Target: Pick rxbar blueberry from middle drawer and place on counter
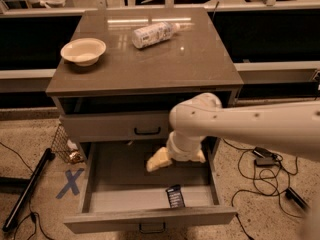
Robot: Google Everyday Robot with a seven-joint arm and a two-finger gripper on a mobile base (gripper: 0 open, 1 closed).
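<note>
While the arm (250, 126) reaches in, surface: counter (165, 64) carries a bowl (83, 50) and a lying white bottle (151, 34).
Room: speckled floor, blue tape X (70, 182), loose cables (260, 184).
Middle drawer (150, 218): pulled out; rxbar blueberry (175, 196) lies near its front wall, untouched.
Pincer (179, 160): over the drawer's rear, spread, empty.
Hidden: arm covers the pincer's base; wrapper print unreadable.

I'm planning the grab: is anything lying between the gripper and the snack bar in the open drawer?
Nothing visible does. The gripper hangs above the open middle drawer, just behind the snack bar, with only bare drawer floor between them.
</note>
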